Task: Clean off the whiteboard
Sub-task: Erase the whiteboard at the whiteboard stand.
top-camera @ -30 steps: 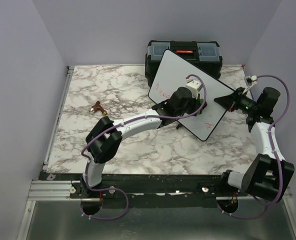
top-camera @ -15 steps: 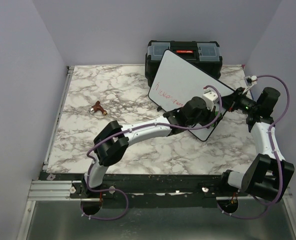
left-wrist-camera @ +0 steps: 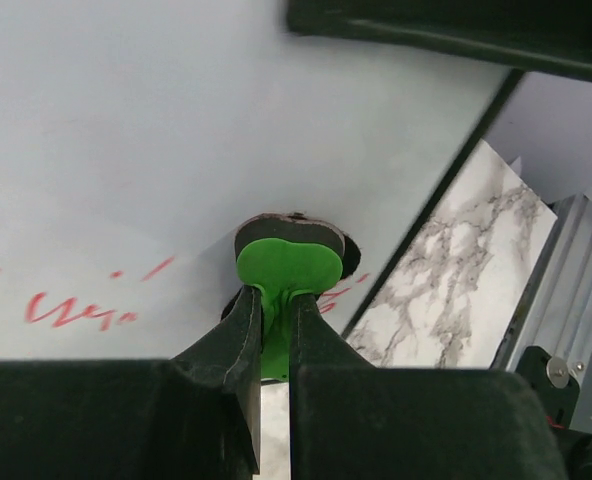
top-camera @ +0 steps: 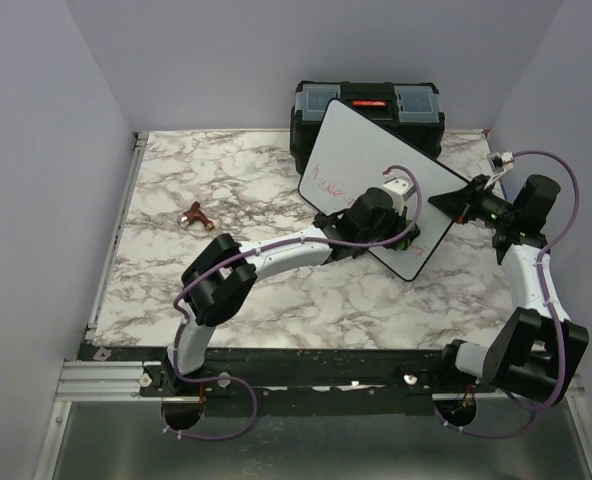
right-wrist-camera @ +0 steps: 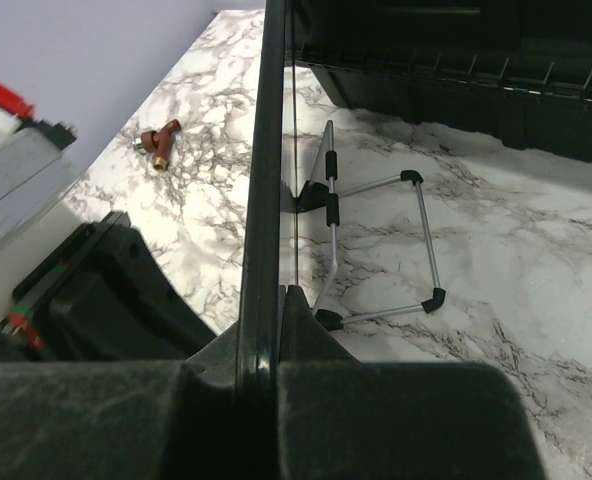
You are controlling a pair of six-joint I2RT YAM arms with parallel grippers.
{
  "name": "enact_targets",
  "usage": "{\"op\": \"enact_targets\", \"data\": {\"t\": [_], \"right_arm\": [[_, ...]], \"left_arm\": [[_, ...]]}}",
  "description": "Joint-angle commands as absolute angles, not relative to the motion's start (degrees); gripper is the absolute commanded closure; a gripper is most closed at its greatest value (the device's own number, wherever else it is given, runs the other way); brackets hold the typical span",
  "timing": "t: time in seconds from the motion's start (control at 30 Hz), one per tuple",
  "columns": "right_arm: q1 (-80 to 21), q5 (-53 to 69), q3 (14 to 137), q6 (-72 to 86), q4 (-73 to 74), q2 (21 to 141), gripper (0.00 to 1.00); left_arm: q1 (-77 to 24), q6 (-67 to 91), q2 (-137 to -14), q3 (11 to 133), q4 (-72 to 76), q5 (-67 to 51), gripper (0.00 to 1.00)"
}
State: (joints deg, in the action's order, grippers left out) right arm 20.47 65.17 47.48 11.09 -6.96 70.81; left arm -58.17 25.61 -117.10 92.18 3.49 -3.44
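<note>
The whiteboard (top-camera: 356,150), tilted before a black toolbox (top-camera: 368,102), is clamped edgewise by the right jaws. A green eraser (left-wrist-camera: 284,268), pinched in the left jaws, is pressed to it. A brown object (top-camera: 195,214) is seen on the bench (top-camera: 236,180) to the whiteboard's left.

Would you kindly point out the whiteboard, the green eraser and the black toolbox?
whiteboard (top-camera: 351,150): top external view, bare white face.
green eraser (left-wrist-camera: 282,264): left wrist view, its green handle.
black toolbox (top-camera: 368,102): top external view, red latch on the lid.
</note>
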Motion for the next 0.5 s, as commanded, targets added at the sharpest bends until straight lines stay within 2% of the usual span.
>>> {"op": "enact_targets", "data": {"t": [0.0, 0.2, 0.47], "right_arm": [[20.2, 70.9, 49.8, 11.0, -6.3, 68.6, 0.99], [20.2, 71.3, 54.6, -1.8, 6.4, 69.3, 1.00], [20.2, 75.9, 62.7, -0.2, 8.3, 72.3, 0.99]], "left_arm": [[-52.2, 26.1, -111.4, 85.4, 6.3, 0.2, 1.00], [-50.4, 20.8, -97.3, 73.8, 13.7, -6.5, 1.00], [-44.4, 19.3, -82.0, 62.9, 14.7, -11.3, 1.00]]}}
